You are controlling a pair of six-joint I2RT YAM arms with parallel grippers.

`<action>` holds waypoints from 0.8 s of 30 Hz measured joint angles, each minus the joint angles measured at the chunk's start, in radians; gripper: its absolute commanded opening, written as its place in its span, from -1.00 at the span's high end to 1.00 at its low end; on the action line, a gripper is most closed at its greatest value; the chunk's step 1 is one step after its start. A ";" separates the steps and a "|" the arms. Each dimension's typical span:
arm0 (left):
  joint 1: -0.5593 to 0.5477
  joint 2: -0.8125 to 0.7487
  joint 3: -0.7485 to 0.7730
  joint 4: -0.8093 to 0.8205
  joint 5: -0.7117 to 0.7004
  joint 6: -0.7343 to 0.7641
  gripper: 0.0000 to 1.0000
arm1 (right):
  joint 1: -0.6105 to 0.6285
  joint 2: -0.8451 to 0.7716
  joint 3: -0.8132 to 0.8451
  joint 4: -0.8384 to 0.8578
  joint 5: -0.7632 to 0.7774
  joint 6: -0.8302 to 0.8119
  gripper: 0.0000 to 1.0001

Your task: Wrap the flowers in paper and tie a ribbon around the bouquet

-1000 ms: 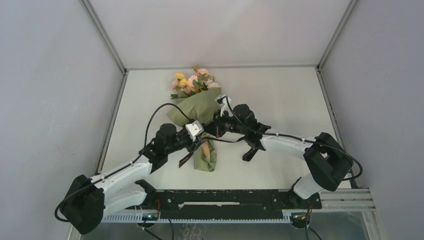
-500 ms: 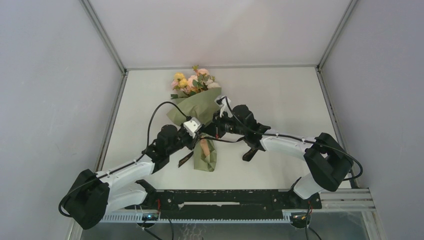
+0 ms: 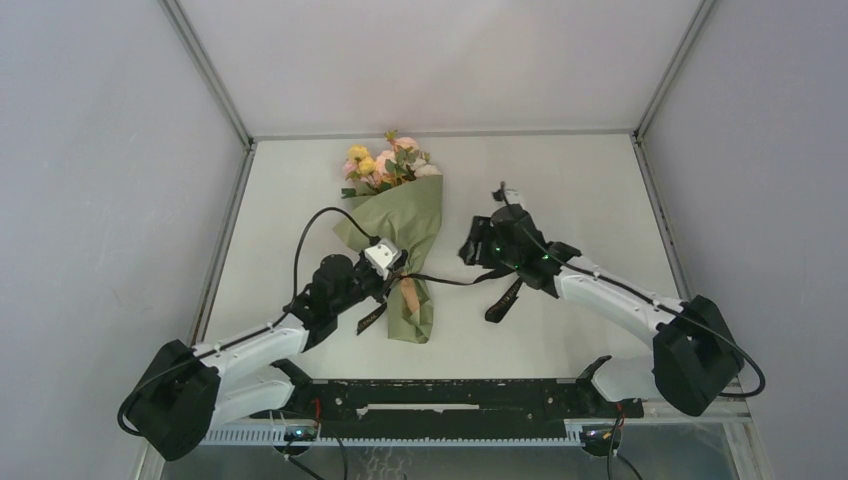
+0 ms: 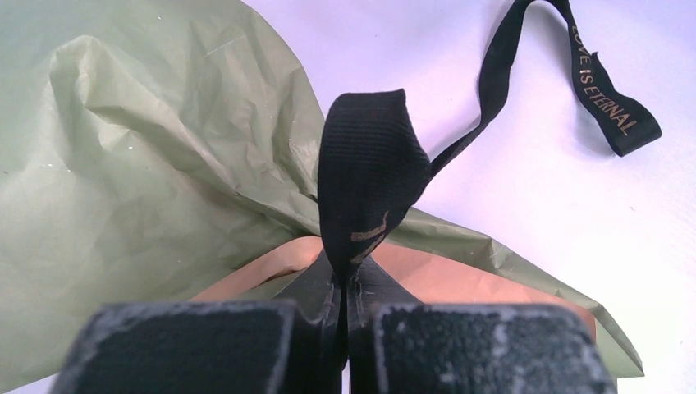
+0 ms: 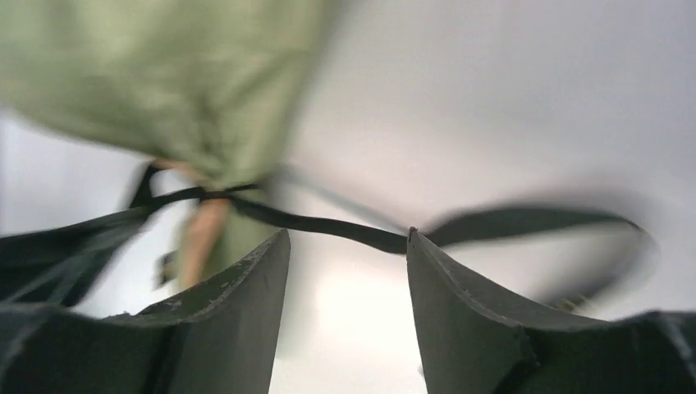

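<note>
A robotics lab test cell — a white table (image 3: 570, 190) boxed in by plain grey panels (image 3: 100, 200) at 9, 12 and 3 o'clock; bare metal frame posts (image 3: 205, 70) at 11 and 1 o'clock; two robot arms (image 3: 250, 345) bolted to a black rail (image 3: 450, 395) at 6 o'clock.

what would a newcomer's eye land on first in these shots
The bouquet, pink and yellow blooms in an olive-green paper cone, lies mid-table with its flower heads toward the far wall. At the cone's narrow waist the left gripper is shut on a loop of black ribbon, while the right gripper stands open off to the bouquet's right.
</note>
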 measured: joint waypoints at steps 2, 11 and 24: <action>0.000 -0.004 -0.007 0.006 0.000 0.000 1.00 | -0.035 -0.029 -0.002 -0.158 0.109 0.041 -0.30; 0.000 -0.036 -0.036 0.034 0.000 0.000 1.00 | 0.047 0.008 -0.048 -0.508 0.198 0.186 -0.32; 0.000 -0.054 -0.053 0.050 0.000 0.012 1.00 | -0.037 0.121 -0.047 -0.477 0.033 0.070 1.00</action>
